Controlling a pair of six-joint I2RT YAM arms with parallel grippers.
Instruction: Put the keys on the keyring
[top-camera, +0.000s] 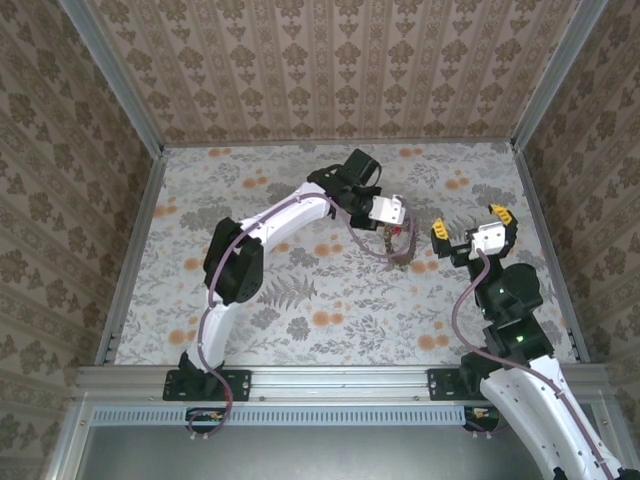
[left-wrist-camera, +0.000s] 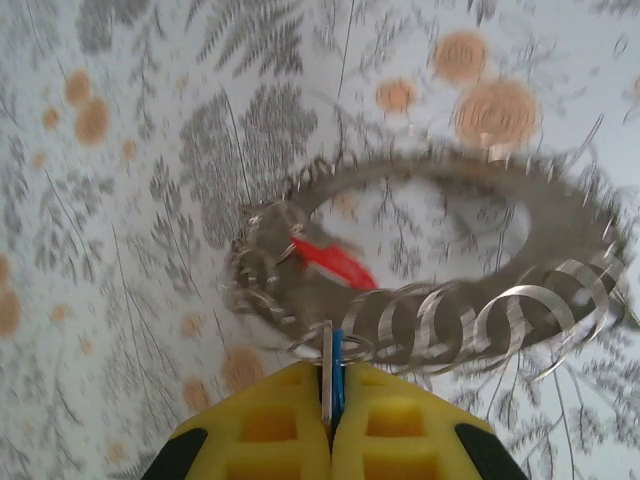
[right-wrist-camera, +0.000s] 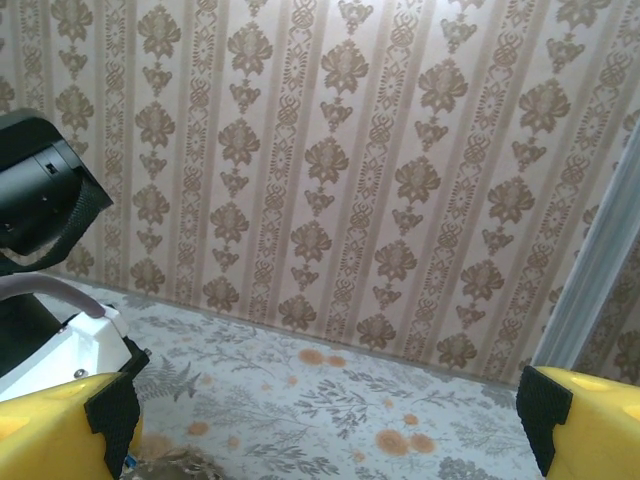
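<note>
In the left wrist view my left gripper (left-wrist-camera: 332, 378) is shut on a blue key (left-wrist-camera: 338, 370), which stands edge-on between the yellow fingers (left-wrist-camera: 270, 420). Just beyond it lies the keyring (left-wrist-camera: 430, 172), a large grey-brown hoop, blurred, with several small silver loops (left-wrist-camera: 450, 318) along its near band. A red key (left-wrist-camera: 330, 262) lies inside the hoop at its left. From above, the left gripper (top-camera: 390, 236) hangs over the keyring (top-camera: 405, 262) right of the table's middle. My right gripper (top-camera: 470, 226) stands wide open just to the right, holding nothing, its fingers (right-wrist-camera: 60, 430) far apart.
The floral table (top-camera: 300, 290) is fenced by patterned walls (top-camera: 330, 60) and metal corner posts (top-camera: 548, 70). The left arm (right-wrist-camera: 40, 190) stands close on the left in the right wrist view. Open floor lies toward the back wall (right-wrist-camera: 330, 180).
</note>
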